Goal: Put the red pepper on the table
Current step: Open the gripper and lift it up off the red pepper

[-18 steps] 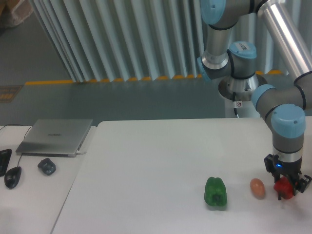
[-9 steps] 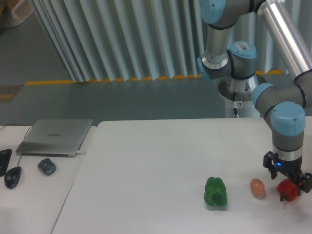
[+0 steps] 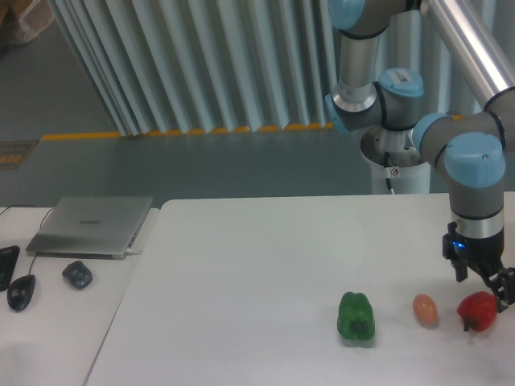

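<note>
The red pepper [image 3: 476, 310] lies on the white table [image 3: 241, 273] near its right edge, glossy, with a dark stem at its lower left. My gripper [image 3: 483, 283] hangs just above it, pointing down, its fingers spread and holding nothing. The right finger's tip [image 3: 504, 294] stands close beside the pepper's upper right; whether they touch I cannot tell.
An orange-brown egg [image 3: 425, 310] sits just left of the red pepper, and a green bell pepper [image 3: 356, 316] further left. On the pale desk at far left are a closed laptop [image 3: 91, 225], a mouse [image 3: 21, 291] and a small dark object [image 3: 77, 274].
The gripper has opened and risen off the red pepper, which stays on the table where it was set down. The arm's wrist has lifted with it.
</note>
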`<action>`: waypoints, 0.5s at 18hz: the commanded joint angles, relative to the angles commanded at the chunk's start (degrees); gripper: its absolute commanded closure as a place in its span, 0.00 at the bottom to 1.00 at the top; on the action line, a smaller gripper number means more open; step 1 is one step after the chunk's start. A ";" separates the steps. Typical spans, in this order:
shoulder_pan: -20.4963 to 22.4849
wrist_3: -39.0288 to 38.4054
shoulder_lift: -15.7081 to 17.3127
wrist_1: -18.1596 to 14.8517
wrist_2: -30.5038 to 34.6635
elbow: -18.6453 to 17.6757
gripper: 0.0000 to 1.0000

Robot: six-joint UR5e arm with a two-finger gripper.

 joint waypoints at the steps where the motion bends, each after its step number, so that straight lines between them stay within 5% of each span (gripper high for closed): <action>1: 0.09 2.98 0.52 -1.14 0.09 0.00 0.00; 4: 0.09 9.76 1.76 -4.75 0.09 0.17 0.00; 9: -0.44 10.57 3.17 -8.62 -1.40 0.79 0.00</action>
